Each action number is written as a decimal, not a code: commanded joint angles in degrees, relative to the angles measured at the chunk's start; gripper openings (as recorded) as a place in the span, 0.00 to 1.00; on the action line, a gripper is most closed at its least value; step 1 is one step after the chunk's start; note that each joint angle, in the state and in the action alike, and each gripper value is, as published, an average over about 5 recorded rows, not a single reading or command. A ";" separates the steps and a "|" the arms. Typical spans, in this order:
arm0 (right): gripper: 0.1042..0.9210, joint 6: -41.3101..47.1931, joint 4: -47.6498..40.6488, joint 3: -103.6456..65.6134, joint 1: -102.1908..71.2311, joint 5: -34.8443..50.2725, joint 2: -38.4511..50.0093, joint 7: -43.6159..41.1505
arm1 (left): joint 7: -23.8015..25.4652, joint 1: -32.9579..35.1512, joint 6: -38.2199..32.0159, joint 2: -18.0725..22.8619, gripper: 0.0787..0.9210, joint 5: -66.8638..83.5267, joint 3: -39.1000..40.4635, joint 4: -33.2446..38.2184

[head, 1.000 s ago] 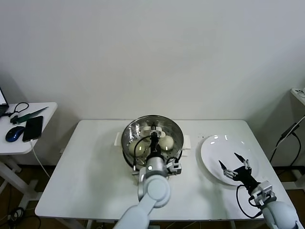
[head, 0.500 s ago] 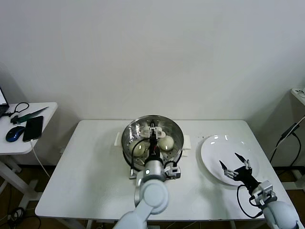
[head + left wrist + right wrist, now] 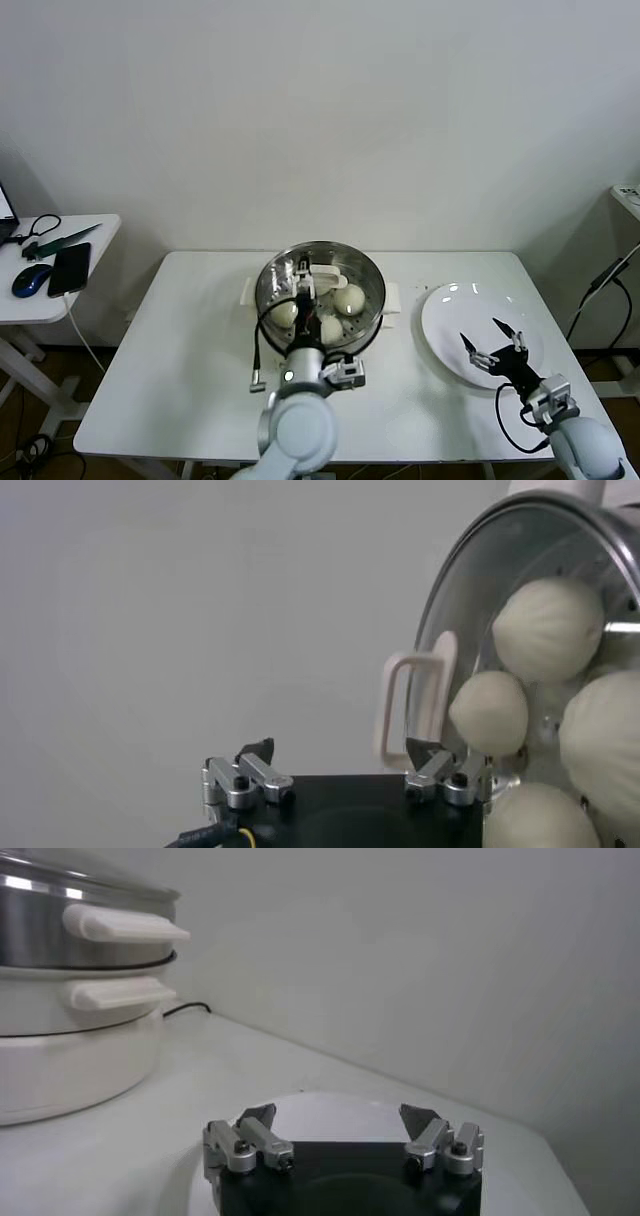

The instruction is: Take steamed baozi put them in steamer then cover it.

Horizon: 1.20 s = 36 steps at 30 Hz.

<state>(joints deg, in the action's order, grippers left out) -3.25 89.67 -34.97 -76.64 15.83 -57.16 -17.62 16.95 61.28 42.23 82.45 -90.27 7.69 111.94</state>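
Left gripper (image 3: 303, 277) lifted off, apparently above baozi (image 3: 349, 298).

White rectangular worktop (image 3: 190, 340), occupying the lower centre of the head view. Standing directly on it, at centre toward the far edge: the steamer (image 3: 320, 292), its lid off, white side handles projecting to either side. At the right of the frame, near the worktop's right edge: a round white plate (image 3: 450, 315), well apart from the steamer. A second, smaller white worktop (image 3: 30, 300) stands at the left edge of the frame, carrying a phone (image 3: 69, 269) and a blue mouse (image 3: 31, 279).
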 commanded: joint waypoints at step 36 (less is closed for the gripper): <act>0.88 -1.60 3.54 -3.56 -4.78 4.09 -5.97 -1.66 | -28.02 32.54 -42.48 -0.16 0.88 91.19 -41.83 2.58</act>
<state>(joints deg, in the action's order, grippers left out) -4.06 92.21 -37.28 -79.56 16.32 -61.28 -18.99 -5.89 87.26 11.17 81.11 -20.23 -27.73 120.00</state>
